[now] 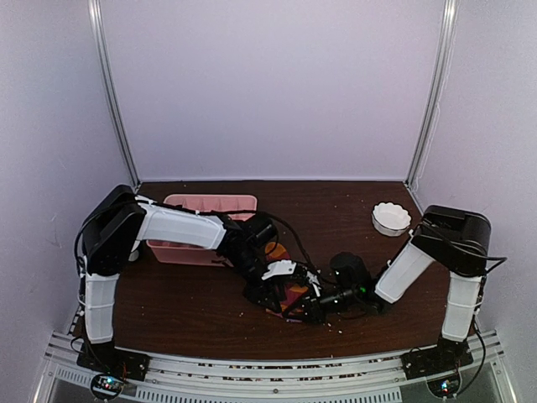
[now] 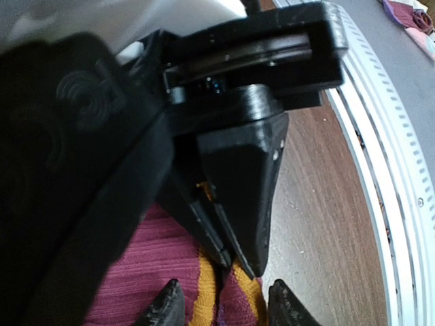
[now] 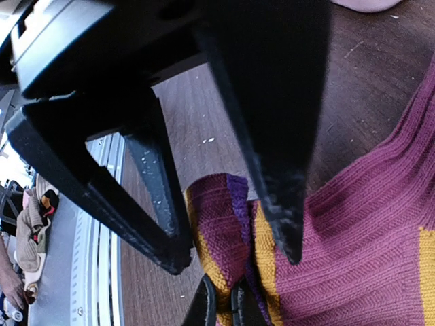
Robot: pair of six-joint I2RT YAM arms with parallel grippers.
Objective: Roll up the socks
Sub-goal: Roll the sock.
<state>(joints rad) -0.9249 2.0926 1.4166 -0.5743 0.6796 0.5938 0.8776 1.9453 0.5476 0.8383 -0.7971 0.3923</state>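
The socks (image 1: pixel 294 295) lie bunched on the dark wood table between the two arms. They are dark red knit with orange and purple stripes (image 3: pixel 353 231). My right gripper (image 3: pixel 223 309) is shut on a raised fold of the socks (image 2: pixel 204 285). In the left wrist view the right gripper (image 2: pixel 238 266) comes down from above, its thin fingers pressed together. My left gripper (image 2: pixel 225 302) is open and straddles that same fold just below the right one. One of its fingertips (image 2: pixel 166 302) rests on the fabric. The other (image 2: pixel 285 305) is beside the sock's edge.
A pink tray (image 1: pixel 210 204) stands behind the left arm at the back left. A small white bowl (image 1: pixel 391 218) sits at the back right. The white slotted rail (image 2: pixel 380 170) runs along the table's near edge, close to the socks.
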